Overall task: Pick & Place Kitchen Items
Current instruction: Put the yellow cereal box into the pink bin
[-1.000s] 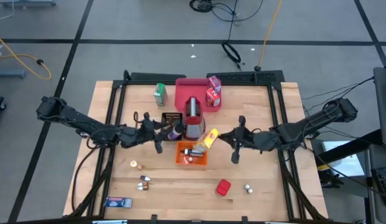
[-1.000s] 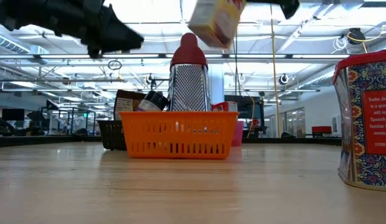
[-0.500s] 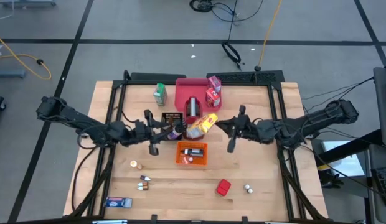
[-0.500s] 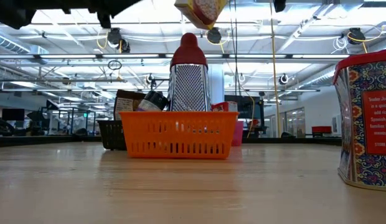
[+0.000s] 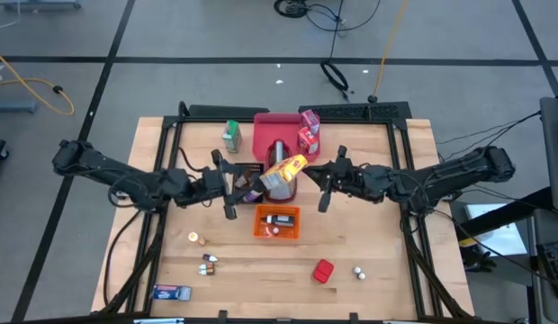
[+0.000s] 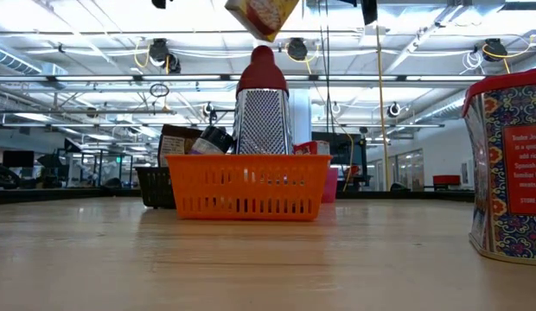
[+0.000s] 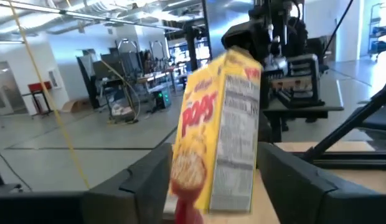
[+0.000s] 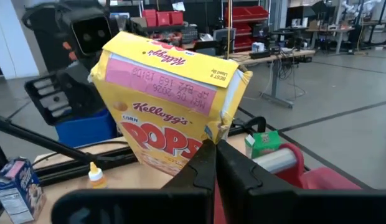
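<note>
Nearest, a blue packet (image 5: 170, 292) is seen at the table's (image 5: 396, 270) front edge, well in front of the orange basket (image 5: 277, 222). Closer to that basket, small shakers (image 5: 208, 263), a red box (image 5: 323, 271) and a tiny white shaker (image 5: 358, 271) are scattered. Above and just behind the basket, over the grater (image 5: 279, 171), a yellow cereal box (image 5: 285, 171) is held aloft, pinched at one corner by the right gripper (image 5: 322, 184), whose fingers are closed on it. The left gripper (image 5: 227, 184) is set with its fingers spread to either side of the box. Behind the basket, a pink tray (image 5: 268, 135) is seen, with a green carton (image 5: 230, 136) beside it and red and pink cartons (image 5: 308, 131) in it.
</note>
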Tool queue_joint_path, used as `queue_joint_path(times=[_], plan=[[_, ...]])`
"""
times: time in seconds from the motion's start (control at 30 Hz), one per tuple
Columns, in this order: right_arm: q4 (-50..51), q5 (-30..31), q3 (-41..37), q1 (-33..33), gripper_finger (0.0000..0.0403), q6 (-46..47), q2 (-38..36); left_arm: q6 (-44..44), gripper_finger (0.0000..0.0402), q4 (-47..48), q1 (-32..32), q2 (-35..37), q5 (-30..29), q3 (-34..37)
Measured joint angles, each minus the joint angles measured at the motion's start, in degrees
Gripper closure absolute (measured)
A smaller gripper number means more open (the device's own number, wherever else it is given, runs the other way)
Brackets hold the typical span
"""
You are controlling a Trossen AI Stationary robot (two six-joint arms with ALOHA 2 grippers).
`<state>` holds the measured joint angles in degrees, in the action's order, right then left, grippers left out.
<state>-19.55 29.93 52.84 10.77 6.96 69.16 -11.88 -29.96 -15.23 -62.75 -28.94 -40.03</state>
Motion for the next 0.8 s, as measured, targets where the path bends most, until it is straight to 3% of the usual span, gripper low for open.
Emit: queue_joint_path(times=[0.3, 0.63, 0.8], plan=[[-0.79, -0.22, -0.02, -0.36, 0.0403, -0.55, 0.12, -2.27, 0.0109, 0.16, 0.32, -7.92, -1.23, -5.44], [-0.45, -0.2, -0.02, -0.34, 0.0403, -0.6, 0.09, -7.28, 0.0107, 2.27, 0.32, -18.22, -12.48, -13.98], [0.86, -0.2, -0.02, -0.34, 0.0403, -0.6, 0.09, -9.49, 0.0107, 1.99, 0.32, -20.33, -14.11, -16.0]])
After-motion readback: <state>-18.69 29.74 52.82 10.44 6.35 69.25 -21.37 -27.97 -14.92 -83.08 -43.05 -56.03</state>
